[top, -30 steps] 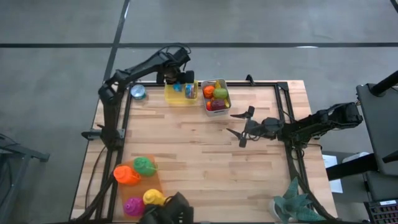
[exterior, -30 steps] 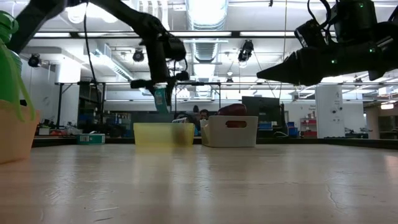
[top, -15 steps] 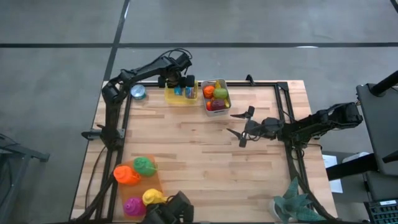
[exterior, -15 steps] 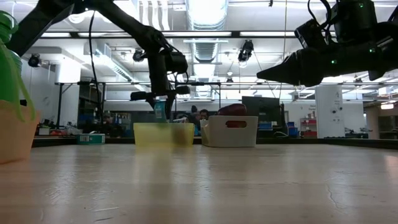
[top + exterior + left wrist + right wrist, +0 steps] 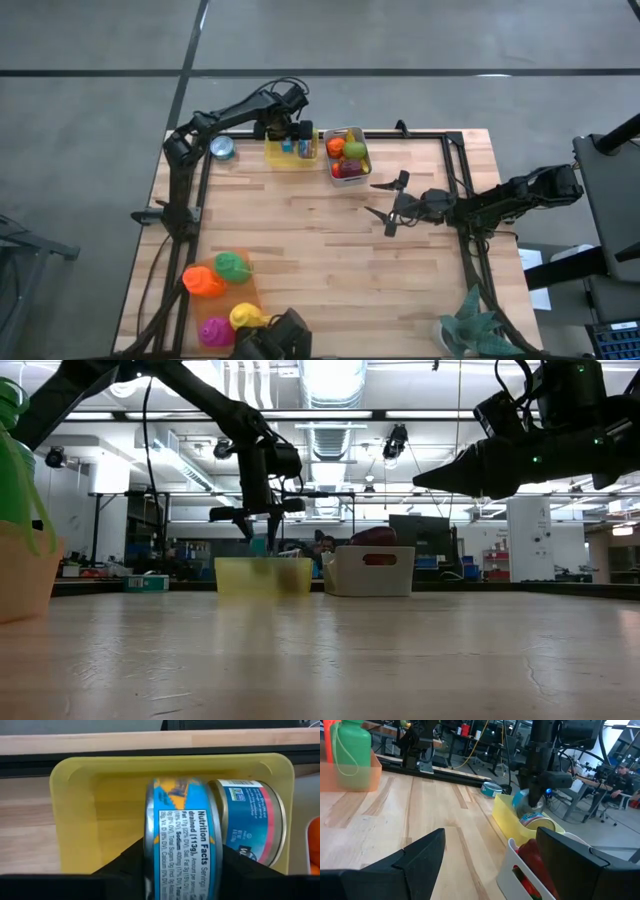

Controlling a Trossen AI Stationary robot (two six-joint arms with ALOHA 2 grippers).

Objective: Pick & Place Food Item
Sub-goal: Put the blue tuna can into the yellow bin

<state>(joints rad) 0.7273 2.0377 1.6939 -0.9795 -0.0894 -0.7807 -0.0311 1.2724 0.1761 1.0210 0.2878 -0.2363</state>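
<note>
Since a second ago I have lowered the left gripper [image 5: 297, 142] into the yellow bin [image 5: 80, 795] at the table's far edge. Its fingers flank the blue can [image 5: 182, 840], set on edge beside a second can [image 5: 250, 820]; whether they clamp it, I cannot tell. The white basket [image 5: 358, 172] sits just beside the bin. The right gripper [image 5: 385, 200] hovers mid-table, fingers apart, empty.
</note>
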